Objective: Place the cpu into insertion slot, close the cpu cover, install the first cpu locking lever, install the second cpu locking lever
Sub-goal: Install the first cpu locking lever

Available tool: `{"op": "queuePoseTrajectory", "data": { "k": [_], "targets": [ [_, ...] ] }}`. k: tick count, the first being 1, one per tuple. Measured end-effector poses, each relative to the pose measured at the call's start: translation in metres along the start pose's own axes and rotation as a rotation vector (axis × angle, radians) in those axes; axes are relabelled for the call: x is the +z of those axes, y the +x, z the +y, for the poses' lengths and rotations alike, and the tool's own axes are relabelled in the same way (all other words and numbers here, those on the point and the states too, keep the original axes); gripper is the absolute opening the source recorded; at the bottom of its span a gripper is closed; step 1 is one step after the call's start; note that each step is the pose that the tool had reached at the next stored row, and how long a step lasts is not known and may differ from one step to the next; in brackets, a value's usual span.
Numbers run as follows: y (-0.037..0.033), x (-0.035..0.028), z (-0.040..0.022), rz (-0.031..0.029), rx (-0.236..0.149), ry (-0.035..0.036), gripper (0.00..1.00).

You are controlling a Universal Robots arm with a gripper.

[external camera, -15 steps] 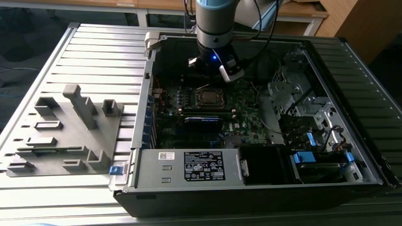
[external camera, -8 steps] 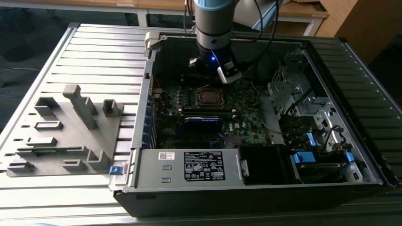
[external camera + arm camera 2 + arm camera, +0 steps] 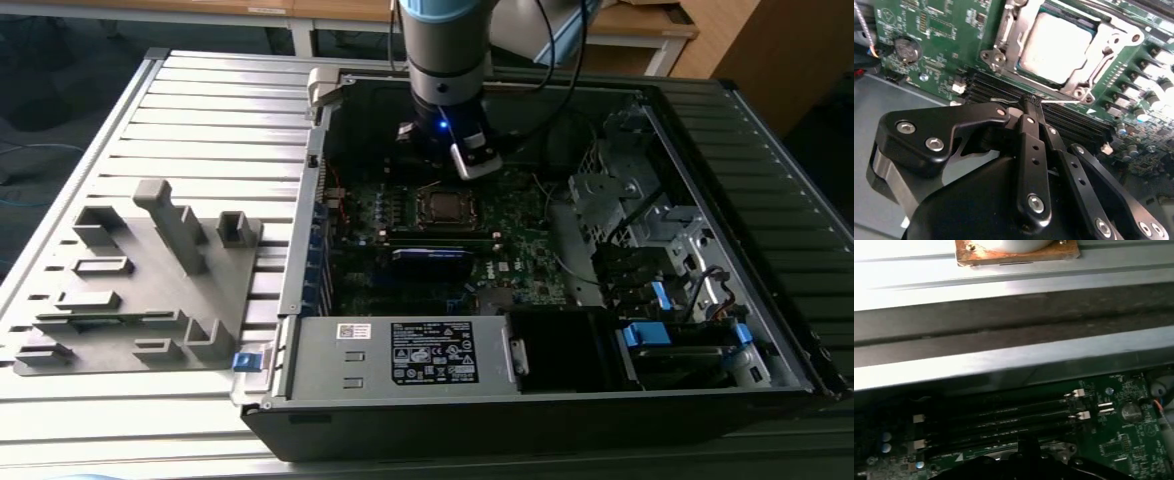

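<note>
Cpu (image 3: 1056, 47): seated flat on motherboard (image 3: 929, 30), dull silver top up, well inside open case (image 3: 534, 425). Framed on every side by cover (image 3: 1010, 35), apparently folded down flat over its edges; cannot tell whether latched.

Lies dead ahead of gripper (image 3: 1030, 104) in second wrist view, just past cover's near edge, near but apart. Square, so no long axis to speak of; near side roughly parallel to memory slots (image 3: 1004, 420), with the tips poised over those slots. Found in exterior view mid-board, a little toward exterior view's left of gripper and on the viewer's side of it. Only one arm here, so no question of which is nearer.

Fingers (image 3: 1030, 150) drawn together to a narrow point, nothing visible between them; looks closed on air, judging from second wrist view.

Arm (image 3: 447, 50): near vertical, standing over case's far wall, wrist straight, gripper aimed down at board with a small blue light (image 3: 441, 126) lit above it. Cables (image 3: 567, 60) looping off the wrist toward exterior view's right.

Further out: metal case wall (image 3: 1004, 365) running alongside slots in first wrist view; power supply (image 3: 427, 350) at case's near end; grey fixture block (image 3: 134, 280) lying on slatted table (image 3: 200, 90) toward exterior view's left, well apart from the work
</note>
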State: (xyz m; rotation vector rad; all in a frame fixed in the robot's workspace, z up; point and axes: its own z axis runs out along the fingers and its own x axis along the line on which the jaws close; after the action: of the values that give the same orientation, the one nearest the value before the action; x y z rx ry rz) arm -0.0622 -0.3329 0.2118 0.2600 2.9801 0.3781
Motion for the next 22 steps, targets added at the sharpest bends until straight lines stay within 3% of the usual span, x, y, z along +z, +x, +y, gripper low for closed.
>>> {"op": "queuePoseTrajectory", "data": {
  "k": [4,8,17,22],
  "targets": [
    [0.0022,0.0006,0.0001,-0.0012,0.005,0.0004,0.11],
    [0.0020,0.0021,-0.0001,-0.0109,0.041,0.0045,0.11],
    [0.0002,0.0057,0.0040,-0.0203,0.076,0.0080,0.11],
    [-0.0015,0.0071,0.0039,-0.0310,0.117,0.0124,0.11]
  ]
}}
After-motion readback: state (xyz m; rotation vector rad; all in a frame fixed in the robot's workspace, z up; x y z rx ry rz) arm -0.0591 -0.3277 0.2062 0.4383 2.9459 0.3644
